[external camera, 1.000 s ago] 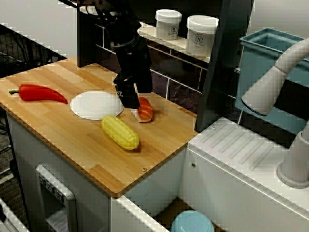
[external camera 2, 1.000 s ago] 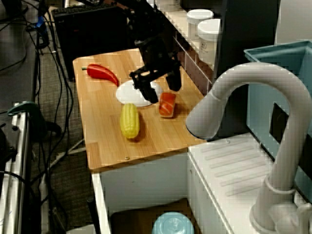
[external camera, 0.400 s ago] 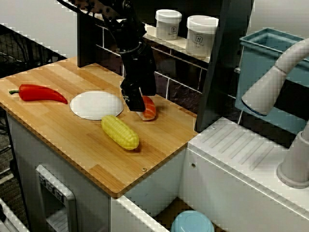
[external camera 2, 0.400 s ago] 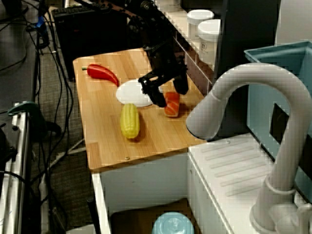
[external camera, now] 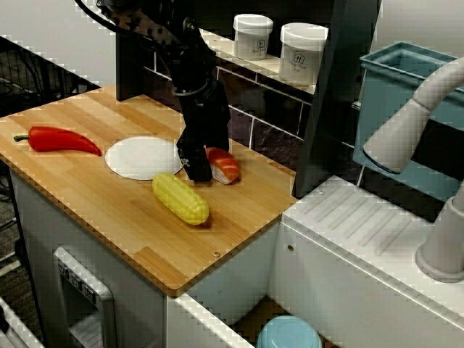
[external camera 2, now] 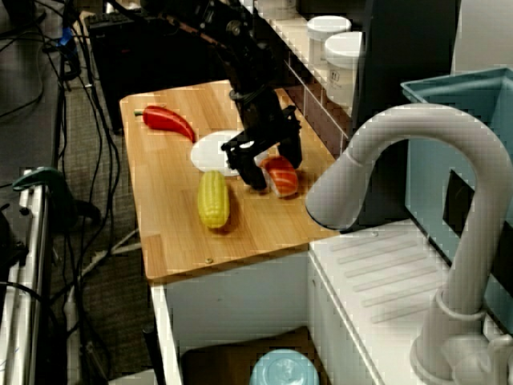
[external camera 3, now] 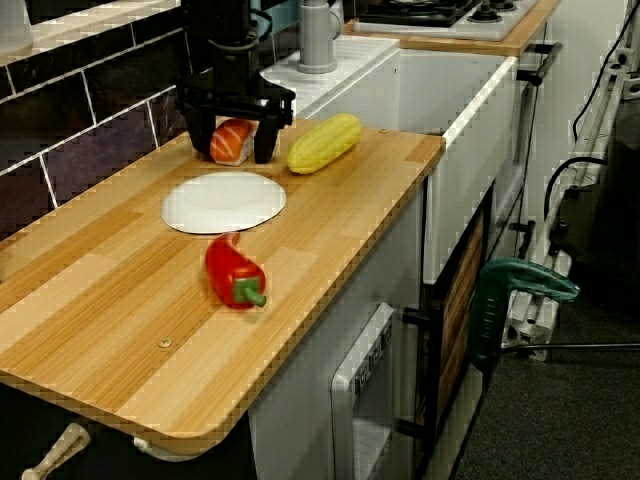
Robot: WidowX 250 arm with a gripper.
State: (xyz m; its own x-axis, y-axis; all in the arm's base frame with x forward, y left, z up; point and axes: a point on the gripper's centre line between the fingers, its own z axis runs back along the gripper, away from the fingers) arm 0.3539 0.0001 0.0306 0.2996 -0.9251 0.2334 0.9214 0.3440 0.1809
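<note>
In the view across the counter, the gripper [external camera: 209, 165] stood low over the wooden worktop [external camera: 109, 210], its dark fingers spread to either side of the salmon sushi piece [external camera: 225, 166], which lay on the bare wood at 3 o'clock from the flat white plate [external camera: 141, 156]. The ribbed yellow corn cob [external camera: 180, 198] lay at 7 o'clock from the sushi, and the glossy red pepper [external camera: 54, 139] well apart at 9 o'clock. In the view from over the tap, the jaws were parted, one finger at 8 o'clock of the sushi [external camera 2: 283, 175] and one at 1 o'clock. In the view along the counter, the sushi [external camera 3: 230, 138] sat between the two fingers; we could not tell whether they touched it. We judged the grasp to be forming, not made: a firm hold would call for an even, gentle pinch on its soft, rounded sides.
</note>
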